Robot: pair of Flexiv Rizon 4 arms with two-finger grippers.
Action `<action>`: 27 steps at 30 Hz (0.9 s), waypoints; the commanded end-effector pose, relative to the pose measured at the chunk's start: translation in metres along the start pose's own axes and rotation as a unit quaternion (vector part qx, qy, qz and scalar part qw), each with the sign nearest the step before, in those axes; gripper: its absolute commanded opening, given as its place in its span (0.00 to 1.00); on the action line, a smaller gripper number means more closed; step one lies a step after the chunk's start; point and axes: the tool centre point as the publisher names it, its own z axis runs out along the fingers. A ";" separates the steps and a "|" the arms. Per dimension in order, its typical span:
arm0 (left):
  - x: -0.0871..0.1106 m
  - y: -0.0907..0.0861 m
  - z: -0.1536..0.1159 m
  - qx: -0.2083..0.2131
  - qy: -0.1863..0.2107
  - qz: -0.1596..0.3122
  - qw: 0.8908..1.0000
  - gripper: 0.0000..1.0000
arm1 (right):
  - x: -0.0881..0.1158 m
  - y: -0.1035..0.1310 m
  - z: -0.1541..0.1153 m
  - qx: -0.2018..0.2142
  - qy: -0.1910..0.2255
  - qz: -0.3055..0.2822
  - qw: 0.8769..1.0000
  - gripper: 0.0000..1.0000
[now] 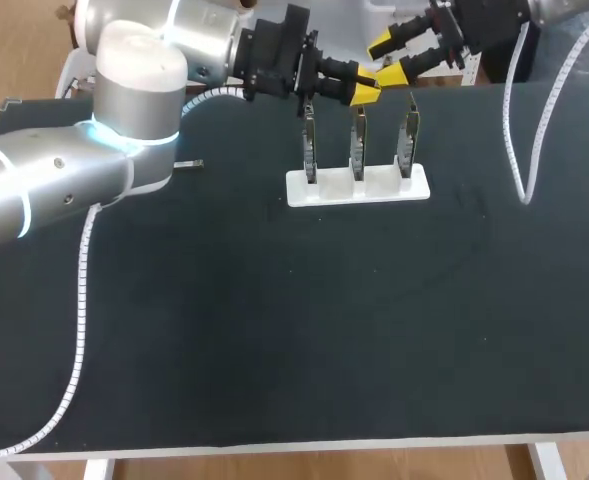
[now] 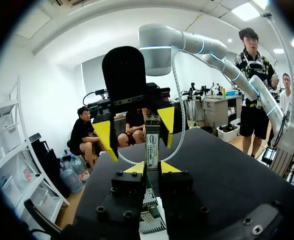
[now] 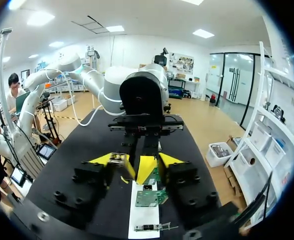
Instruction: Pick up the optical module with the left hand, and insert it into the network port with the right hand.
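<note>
My left end effector [image 1: 362, 92] hangs over the far part of the black surface [image 1: 274, 320], at about 12 o'clock from the white holder [image 1: 384, 188]. In the left wrist view its two yellow tips are pinched against the optical module [image 2: 152, 140] from both sides, and the module stands out straight along the fingers, off the surface.

My right end effector [image 1: 397, 57] sits at roughly 2 o'clock from the left one, near the far edge. Its yellow fingers are spread wide with the free end of the module between them, close to it but apart.

The holder lies at about 1 o'clock from the middle of the surface and carries three upright network port boards [image 1: 357, 145] in a row. Both end effectors are above them.
</note>
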 end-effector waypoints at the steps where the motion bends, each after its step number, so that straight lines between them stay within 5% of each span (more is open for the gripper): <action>1: 0.000 0.002 0.001 0.004 0.001 0.000 1.000 0.00 | 0.000 0.000 0.000 0.001 0.000 0.000 1.000 0.00; 21: 0.000 0.002 0.001 0.004 0.001 0.000 1.000 0.00 | 0.000 0.000 0.000 0.001 0.000 0.000 1.000 0.00; 22: 0.000 0.002 0.001 0.004 0.001 0.000 1.000 0.16 | 0.000 0.000 0.000 0.001 0.000 0.000 1.000 0.00; 23: 0.000 0.002 0.001 0.004 0.001 0.000 1.000 0.50 | 0.000 0.000 0.000 0.001 0.000 0.000 1.000 0.00; 24: 0.000 0.002 0.001 0.004 0.001 0.000 1.000 1.00 | 0.000 0.000 0.000 0.001 0.000 0.000 1.000 0.00; 27: 0.000 0.002 0.001 0.004 0.001 0.000 1.000 1.00 | 0.000 0.000 0.000 0.001 0.000 0.000 1.000 0.00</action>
